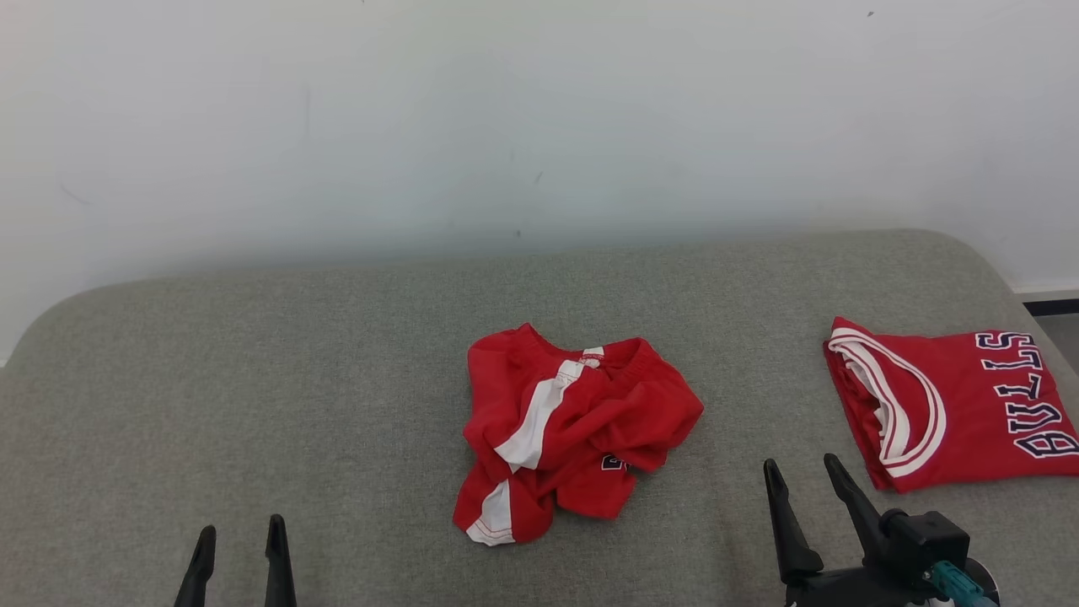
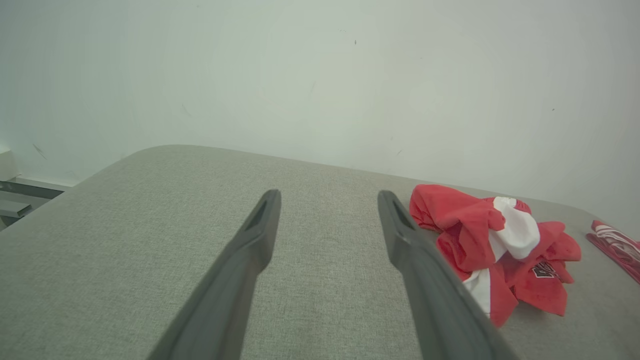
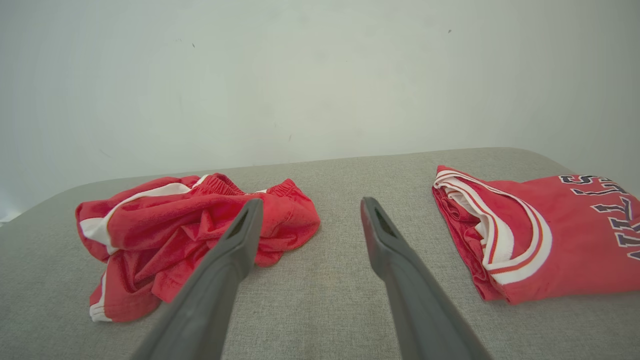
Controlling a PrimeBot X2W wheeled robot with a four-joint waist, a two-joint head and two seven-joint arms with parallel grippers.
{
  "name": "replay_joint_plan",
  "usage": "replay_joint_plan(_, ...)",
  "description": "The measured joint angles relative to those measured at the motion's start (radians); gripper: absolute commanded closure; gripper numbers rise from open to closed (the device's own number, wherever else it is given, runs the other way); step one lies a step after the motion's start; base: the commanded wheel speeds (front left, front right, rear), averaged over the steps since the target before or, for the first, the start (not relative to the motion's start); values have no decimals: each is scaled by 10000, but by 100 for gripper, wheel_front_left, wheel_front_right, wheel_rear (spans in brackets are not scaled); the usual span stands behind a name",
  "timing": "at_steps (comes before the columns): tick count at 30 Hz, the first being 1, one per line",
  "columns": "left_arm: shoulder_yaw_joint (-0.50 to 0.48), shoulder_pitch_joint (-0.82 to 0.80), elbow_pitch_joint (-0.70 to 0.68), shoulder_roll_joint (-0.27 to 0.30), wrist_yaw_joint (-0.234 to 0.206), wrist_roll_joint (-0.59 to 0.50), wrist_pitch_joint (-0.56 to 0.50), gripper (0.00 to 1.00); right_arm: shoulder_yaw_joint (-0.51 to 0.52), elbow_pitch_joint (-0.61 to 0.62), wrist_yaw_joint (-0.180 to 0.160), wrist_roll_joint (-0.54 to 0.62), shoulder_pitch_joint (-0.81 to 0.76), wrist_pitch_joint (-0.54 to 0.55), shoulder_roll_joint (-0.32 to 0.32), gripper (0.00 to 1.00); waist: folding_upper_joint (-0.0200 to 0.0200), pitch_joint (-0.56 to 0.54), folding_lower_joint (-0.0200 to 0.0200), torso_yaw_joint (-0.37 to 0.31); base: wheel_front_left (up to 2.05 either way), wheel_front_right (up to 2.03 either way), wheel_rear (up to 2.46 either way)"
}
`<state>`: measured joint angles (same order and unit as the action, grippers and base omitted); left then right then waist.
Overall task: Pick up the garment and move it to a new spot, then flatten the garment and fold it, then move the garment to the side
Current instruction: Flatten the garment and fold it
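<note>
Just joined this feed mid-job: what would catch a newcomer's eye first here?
The crumpled red garment with white stripes sits midway across the grey padded surface. On the robot's right lies a neatly folded red BULLS jersey. The left gripper and right gripper hover open at the near side, touching nothing.

Plain indoor work space of the laboratory or test-room kind. A grey fabric-covered platform (image 1: 253, 379) with rounded far corners stands against a white painted wall (image 1: 539, 110) that carries small scuffs (image 1: 537, 177). Past the platform's far right corner a black strip (image 1: 1045, 290) meets grey floor (image 1: 1065, 339). Laid out on the platform are crumpled red shorts (image 1: 573, 421) at mid-surface and a folded Bulls jersey (image 1: 969, 413) at the right edge.
</note>
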<state>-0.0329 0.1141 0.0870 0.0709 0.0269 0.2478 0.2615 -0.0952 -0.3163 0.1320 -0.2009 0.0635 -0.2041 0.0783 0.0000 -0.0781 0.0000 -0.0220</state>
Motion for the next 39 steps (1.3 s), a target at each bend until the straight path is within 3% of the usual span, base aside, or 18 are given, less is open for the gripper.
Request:
replay_joint_plan(21, 362, -150, 245, -105, 84, -188, -274, 0, -171, -134, 0, -12, 133, 2, -104, 0, 0, 134, 0, -119, 0, 0, 0)
replay_joint_plan(28, 577, -1954, 685, 82, 343, 142, -1958, 0, -364, -123, 0, -13, 207, -4, -115, 0, 0, 318, 0, -421, 0, 0, 0)
replay_joint_plan(32, 782, -3556, 1509, 247, 539, 667, -3682, 0, -560, -104, 0, -13, 324, 8, -117, 0, 0, 469, 1, -734, 0, 0, 0)
replay_joint_plan(39, 1668, -5796, 3241, 420, 769, 685, -6088, 0, -1001, -98, 0, -69, 556, 46, -102, 0, 1, 794, 1, -1532, 0, 0, 0)
